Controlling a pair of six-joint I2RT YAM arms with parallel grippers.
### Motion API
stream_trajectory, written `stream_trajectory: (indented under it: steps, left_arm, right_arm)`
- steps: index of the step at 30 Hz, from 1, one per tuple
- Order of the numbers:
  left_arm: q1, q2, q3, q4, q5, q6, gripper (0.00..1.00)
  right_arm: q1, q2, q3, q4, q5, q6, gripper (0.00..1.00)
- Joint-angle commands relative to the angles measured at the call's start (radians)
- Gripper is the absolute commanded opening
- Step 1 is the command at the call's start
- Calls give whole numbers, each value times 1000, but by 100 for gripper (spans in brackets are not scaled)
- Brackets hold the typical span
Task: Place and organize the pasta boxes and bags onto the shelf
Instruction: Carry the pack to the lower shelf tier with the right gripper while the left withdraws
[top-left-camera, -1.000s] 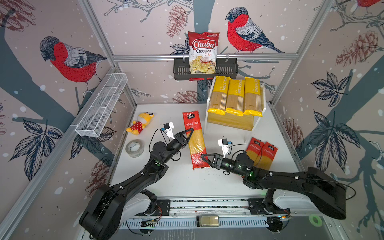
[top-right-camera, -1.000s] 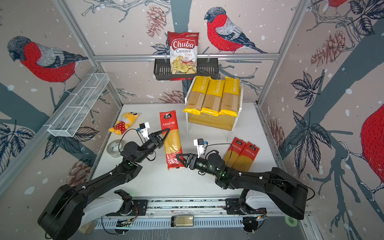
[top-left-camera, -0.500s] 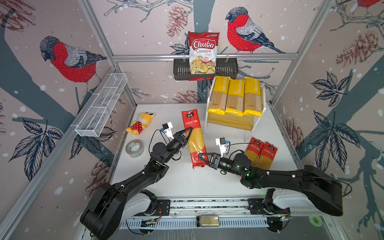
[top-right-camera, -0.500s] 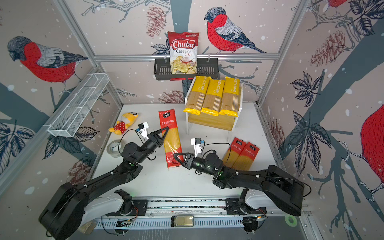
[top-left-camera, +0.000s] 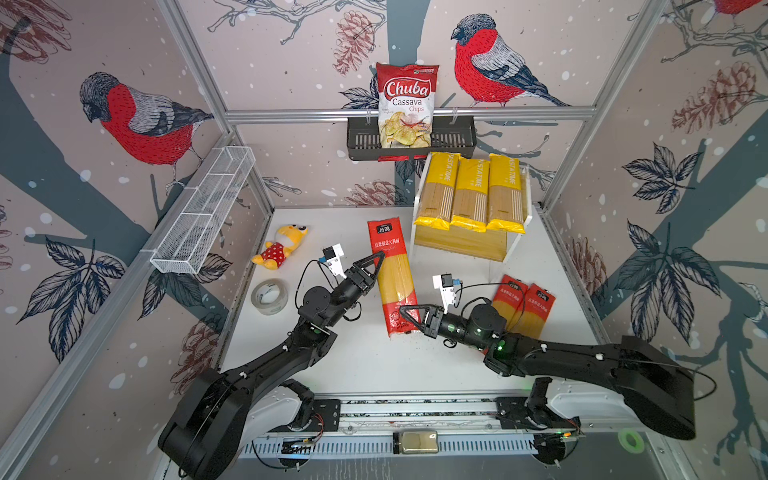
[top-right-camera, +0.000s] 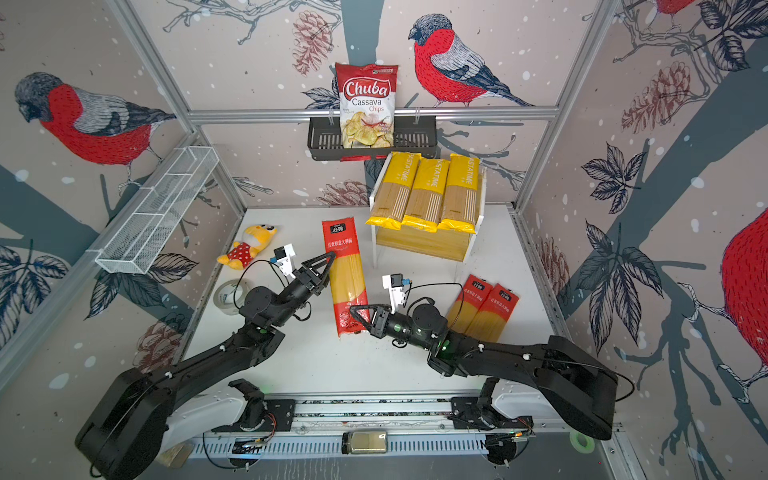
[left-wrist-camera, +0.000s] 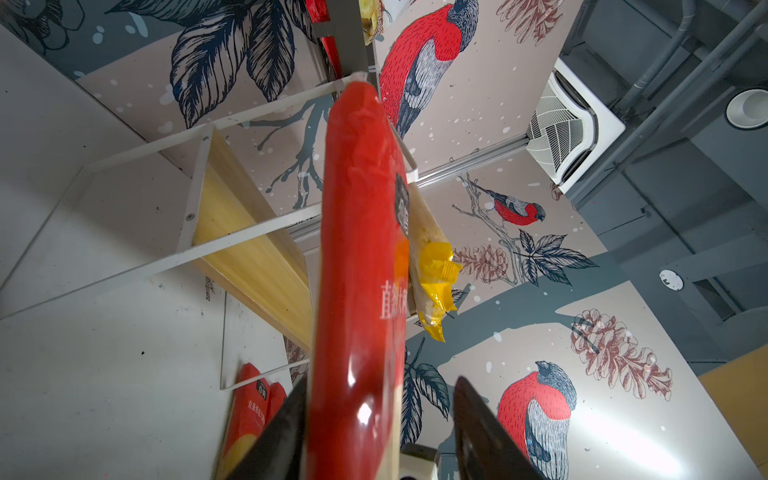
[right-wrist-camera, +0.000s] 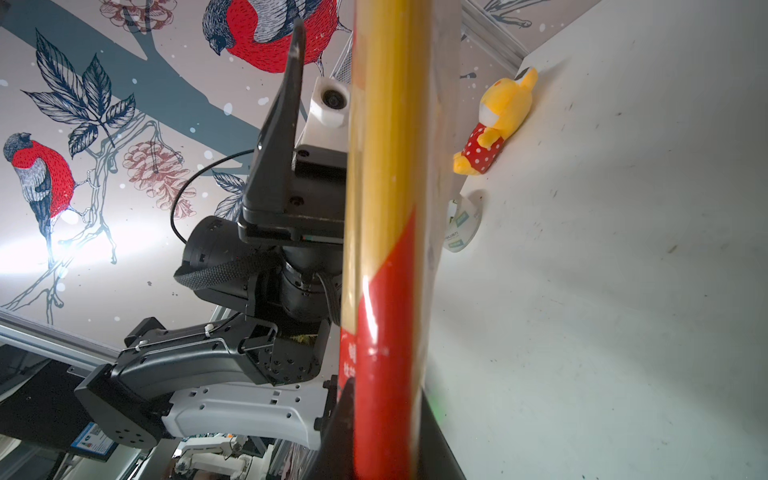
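— Where's the left hand (top-left-camera: 375, 261)?
— At the left edge of the red-ended packet (top-left-camera: 390, 257), about mid-length, arm stretched out. It stands parted, one finger (left-wrist-camera: 478, 419) clear of the wrap.
— And the right hand (top-left-camera: 409, 314)?
— At the packet's near end, reaching in from the right, pinched on it.

Three yellow spaghetti packets (top-left-camera: 471, 193) topped the stepped wooden shelf (top-left-camera: 459, 245); one red-ended spaghetti packet (top-left-camera: 392, 274) was held up above mid-table (top-left-camera: 365, 365), a matching pair (top-left-camera: 510, 300) lay by the right edge.

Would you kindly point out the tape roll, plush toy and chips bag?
tape roll (top-left-camera: 270, 308): in a top view, its rim.
plush toy (top-left-camera: 277, 252): in a top view, red dress.
chips bag (top-left-camera: 406, 89): in a top view, Chuba logo.
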Motion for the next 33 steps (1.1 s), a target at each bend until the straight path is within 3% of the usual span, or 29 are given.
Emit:
stream_trajectory:
  steps: [1,12,19,27,33]
  left_arm:
    - [-2,-22,-13,25,28,30,57]
    - [74,-128,-35,-146,46,126,60]
    - [100,-156,-68,-187,53,157,61]
    - [100,-170,-132,-173,53,154,61]
    - [100,-191,-163,-196,46,166,61]
  right_arm:
    - [-16,-59,-16,50,24,-17,3]
    - [-26,-301,-142,-132,78,24,0]
    - [-46,-429,-146,-344,211,13,0]
    - [-181,-430,-99,-380,199,-25,0]
    - [-333,-322,-22,-299,129,-14,0]
